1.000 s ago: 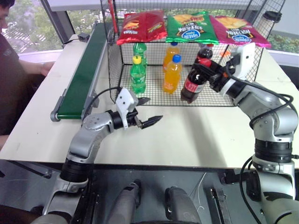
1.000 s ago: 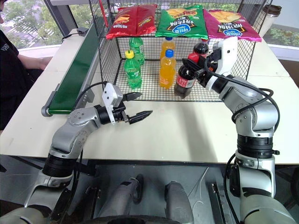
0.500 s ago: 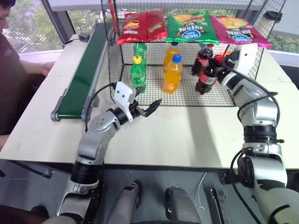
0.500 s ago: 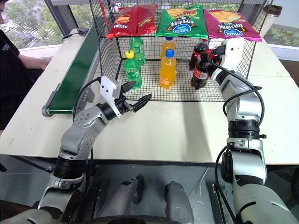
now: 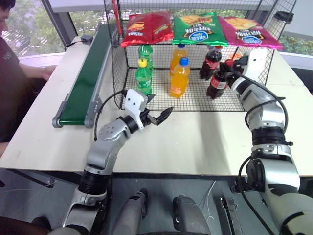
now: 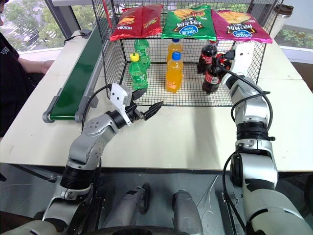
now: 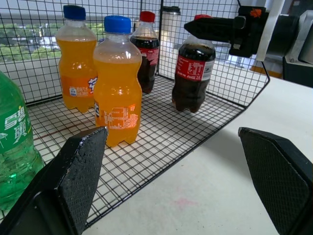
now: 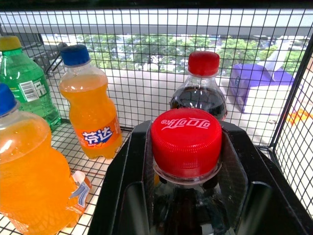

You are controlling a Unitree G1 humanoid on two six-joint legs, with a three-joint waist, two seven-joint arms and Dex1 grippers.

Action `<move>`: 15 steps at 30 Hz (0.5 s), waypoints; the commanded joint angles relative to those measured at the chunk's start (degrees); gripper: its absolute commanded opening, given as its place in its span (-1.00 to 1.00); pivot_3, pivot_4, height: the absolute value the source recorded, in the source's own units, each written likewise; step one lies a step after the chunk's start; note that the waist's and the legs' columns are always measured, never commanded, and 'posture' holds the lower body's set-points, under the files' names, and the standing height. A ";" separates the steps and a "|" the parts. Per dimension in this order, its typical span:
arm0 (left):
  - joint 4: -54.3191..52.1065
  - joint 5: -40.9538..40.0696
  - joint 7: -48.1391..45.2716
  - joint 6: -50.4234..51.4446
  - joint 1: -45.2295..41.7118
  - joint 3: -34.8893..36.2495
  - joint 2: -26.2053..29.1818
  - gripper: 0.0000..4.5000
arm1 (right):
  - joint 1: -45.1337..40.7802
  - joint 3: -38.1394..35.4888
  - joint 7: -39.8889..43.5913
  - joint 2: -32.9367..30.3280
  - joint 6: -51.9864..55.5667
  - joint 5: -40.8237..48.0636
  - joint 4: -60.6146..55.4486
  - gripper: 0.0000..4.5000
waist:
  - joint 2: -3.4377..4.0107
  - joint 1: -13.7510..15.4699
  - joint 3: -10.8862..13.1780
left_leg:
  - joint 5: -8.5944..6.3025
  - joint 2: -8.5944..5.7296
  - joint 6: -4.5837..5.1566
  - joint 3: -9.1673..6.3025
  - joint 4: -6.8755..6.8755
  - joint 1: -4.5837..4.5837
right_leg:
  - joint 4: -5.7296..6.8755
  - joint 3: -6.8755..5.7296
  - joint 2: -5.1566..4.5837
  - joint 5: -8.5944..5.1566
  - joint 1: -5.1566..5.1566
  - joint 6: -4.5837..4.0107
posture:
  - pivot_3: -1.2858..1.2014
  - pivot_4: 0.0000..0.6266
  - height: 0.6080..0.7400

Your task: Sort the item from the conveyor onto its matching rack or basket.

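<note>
Right wrist view had the right gripper (image 8: pixel 185 196) with its jaws clamped round the neck of the cola bottle (image 5: pixel 217 83), gripped just under the red cap so it hung upright inside the basket (image 5: pixel 230 106), beside the other cola bottle (image 5: pixel 209 62) at the far right. Its base looked down on the mesh floor, apparently ready for release. The left gripper (image 5: pixel 159 110) waited over the white worktop (image 5: pixel 195 142) with jaws wide and empty. The conveyor (image 5: pixel 85 81) ran along the left, by the windows.
</note>
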 commanded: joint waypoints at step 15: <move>-0.97 0.60 0.38 -1.22 -0.68 0.01 0.07 1.00 | -0.58 -0.78 2.47 -1.06 -0.32 -0.78 -5.02 0.99 | 0.03 0.00 -0.01 | 0.01 0.00 -0.02 0.00 0.01 0.10 | 0.05 0.02 0.01 0.01 0.07 -0.02 | 0.03 -0.52 0.97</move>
